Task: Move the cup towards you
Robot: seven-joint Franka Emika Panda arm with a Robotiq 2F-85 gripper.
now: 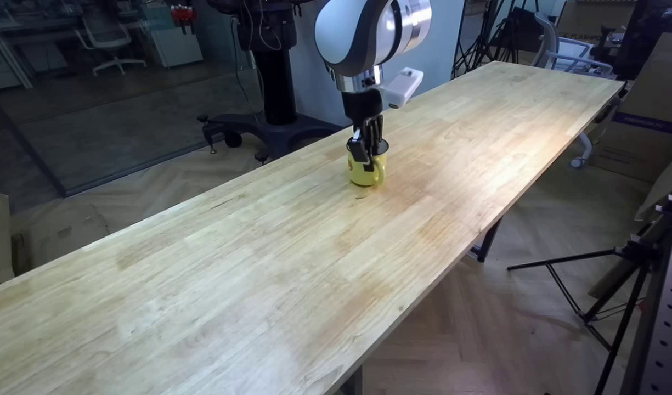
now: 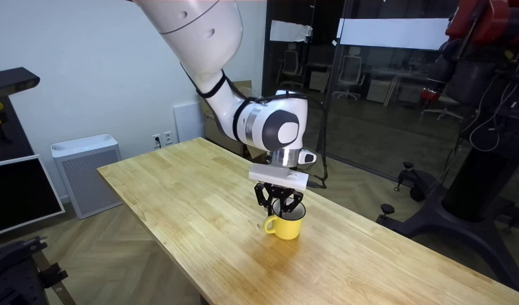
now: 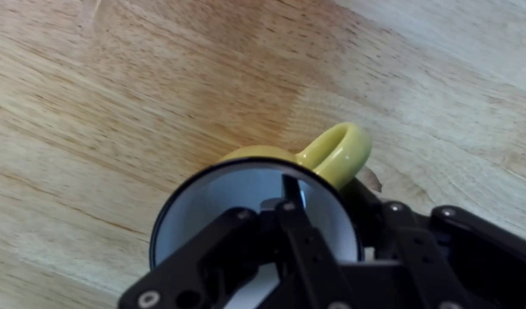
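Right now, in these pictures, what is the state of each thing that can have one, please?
Cup: upright, uncovered, apparently resting on the table.
Claw: astride the cup's wall, one finger inside, one outside; whether gripping, I cannot tell.
White-framed panel: dark.
Wall sockets: a dark plug appears to be in one.
Tripod: legs spread.

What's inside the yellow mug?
One gripper finger is inside the yellow mug, and pale inner wall shows beside it. The gripper covers part of the interior; anything beneath cannot be seen.
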